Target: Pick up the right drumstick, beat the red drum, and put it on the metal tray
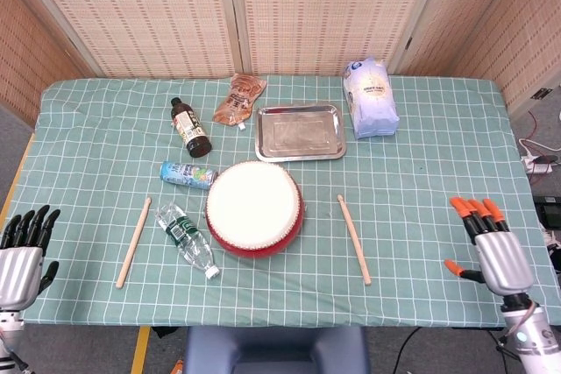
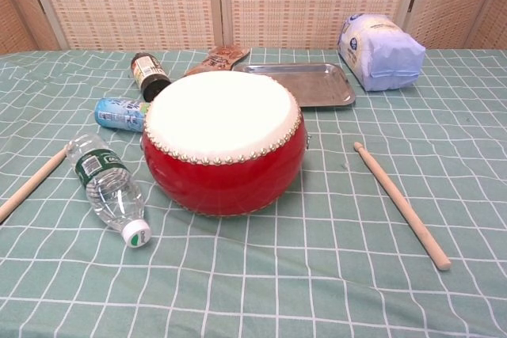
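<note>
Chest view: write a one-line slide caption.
Red drum centre, right drumstick lying untouched beside it, metal tray behind.

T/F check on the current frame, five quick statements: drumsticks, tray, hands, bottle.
1. The right drumstick lies on the table, untouched. True.
2. The metal tray holds a drumstick. False: nothing lies in it.
3. The right hand holds a stick. False: it is open, fingers apart, near the table's right edge.
4. The water bottle lies on its side between the left drumstick and the red drum. True.
5. The left hand rests on the drum. False: it sits at the table's left edge, open.
</note>
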You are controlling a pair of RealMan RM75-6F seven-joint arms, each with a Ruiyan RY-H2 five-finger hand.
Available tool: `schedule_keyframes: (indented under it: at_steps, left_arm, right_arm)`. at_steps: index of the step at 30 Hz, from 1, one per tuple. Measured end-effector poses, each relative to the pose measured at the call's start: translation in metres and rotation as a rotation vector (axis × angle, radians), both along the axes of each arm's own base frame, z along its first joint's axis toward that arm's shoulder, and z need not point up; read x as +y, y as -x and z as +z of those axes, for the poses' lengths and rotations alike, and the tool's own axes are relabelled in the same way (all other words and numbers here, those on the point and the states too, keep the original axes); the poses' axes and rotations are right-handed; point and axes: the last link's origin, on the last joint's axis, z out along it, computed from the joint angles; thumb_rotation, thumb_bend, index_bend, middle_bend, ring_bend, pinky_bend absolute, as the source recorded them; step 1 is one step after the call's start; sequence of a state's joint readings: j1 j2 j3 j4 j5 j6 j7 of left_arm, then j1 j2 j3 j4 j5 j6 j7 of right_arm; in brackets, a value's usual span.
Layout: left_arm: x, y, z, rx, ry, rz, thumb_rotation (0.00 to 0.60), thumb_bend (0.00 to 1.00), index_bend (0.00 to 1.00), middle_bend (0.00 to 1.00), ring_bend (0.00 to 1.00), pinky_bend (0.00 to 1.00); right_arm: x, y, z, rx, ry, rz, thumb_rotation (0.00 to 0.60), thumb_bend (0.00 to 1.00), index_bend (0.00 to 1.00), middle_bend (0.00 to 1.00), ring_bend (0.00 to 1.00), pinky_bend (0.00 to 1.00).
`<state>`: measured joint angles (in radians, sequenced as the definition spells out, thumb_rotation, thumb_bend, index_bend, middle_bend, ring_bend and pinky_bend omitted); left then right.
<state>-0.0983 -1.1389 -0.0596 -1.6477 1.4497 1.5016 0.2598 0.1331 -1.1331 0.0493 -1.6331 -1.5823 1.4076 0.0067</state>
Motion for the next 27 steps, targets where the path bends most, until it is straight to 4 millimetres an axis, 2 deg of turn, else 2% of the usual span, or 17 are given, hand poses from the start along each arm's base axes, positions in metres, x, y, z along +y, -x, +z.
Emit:
schedule_keyframes:
  at_steps: [7, 10, 19, 27]
  left_arm:
    - [-0.006, 0.005, 0.002, -0.005, -0.003, 0.007, 0.600, 0.28, 0.00, 0.00, 0.00, 0.03]
    - [-0.008, 0.007, 0.003, -0.007, -0.004, 0.012, 0.600, 0.28, 0.00, 0.00, 0.00, 0.03]
    - [-0.009, 0.009, 0.000, -0.014, 0.003, 0.011, 0.600, 0.28, 0.00, 0.00, 0.00, 0.03]
    - [-0.009, 0.013, 0.000, -0.017, 0.005, 0.020, 0.600, 0.28, 0.00, 0.00, 0.00, 0.03]
  right_arm:
    - [-0.033, -0.039, -0.067, -0.034, -0.166, 0.118, 0.600, 0.12, 0.00, 0.09, 0.00, 0.04]
    - [-0.041, -0.048, -0.088, -0.032, -0.211, 0.139, 0.600, 0.12, 0.00, 0.08, 0.00, 0.02]
    - [-0.047, -0.049, -0.135, 0.037, -0.278, 0.164, 0.600, 0.12, 0.00, 0.06, 0.00, 0.00]
    - [-0.051, -0.049, -0.161, 0.047, -0.299, 0.171, 0.600, 0.12, 0.00, 0.06, 0.00, 0.00]
